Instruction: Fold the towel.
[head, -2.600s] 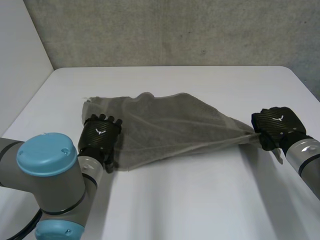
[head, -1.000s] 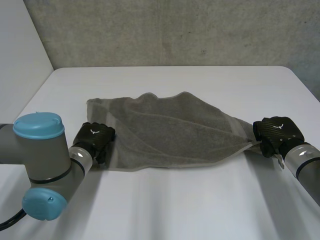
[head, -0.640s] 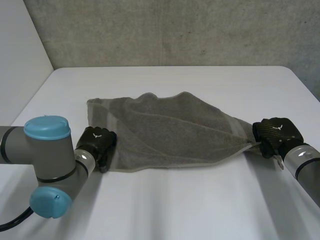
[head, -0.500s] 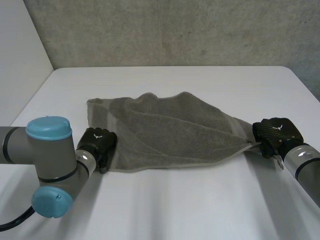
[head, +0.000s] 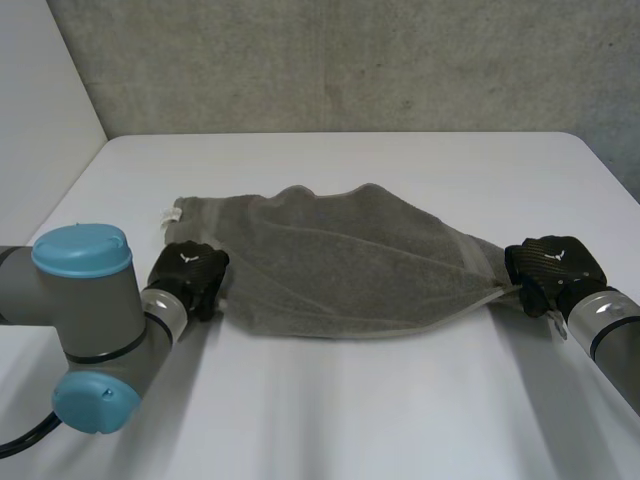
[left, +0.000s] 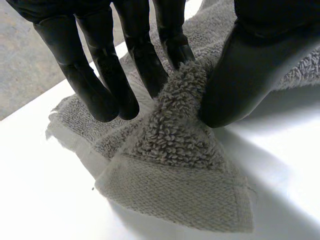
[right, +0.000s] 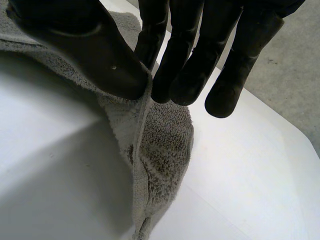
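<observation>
A grey terry towel (head: 340, 260) lies rumpled across the middle of the white table (head: 380, 400). My left hand (head: 188, 278) is at the towel's near left corner, shut on it. Its own wrist view has that corner (left: 175, 150) bunched up between the thumb (left: 245, 75) and the fingers (left: 107, 85). My right hand (head: 548, 268) is at the towel's right end, shut on the corner there. In the right wrist view the thumb (right: 95, 50) presses the towel's hem (right: 145, 150) against the fingers (right: 180, 65), and the corner hangs below them.
A small white tag (head: 166, 214) sticks out at the towel's far left corner. A grey wall (head: 350, 60) stands behind the table. The table's left edge (head: 60, 210) runs near my left arm (head: 85, 330).
My left hand has closed on the towel's near left corner, pulling the left edge inward. The right hand has moved down, keeping its grip.
</observation>
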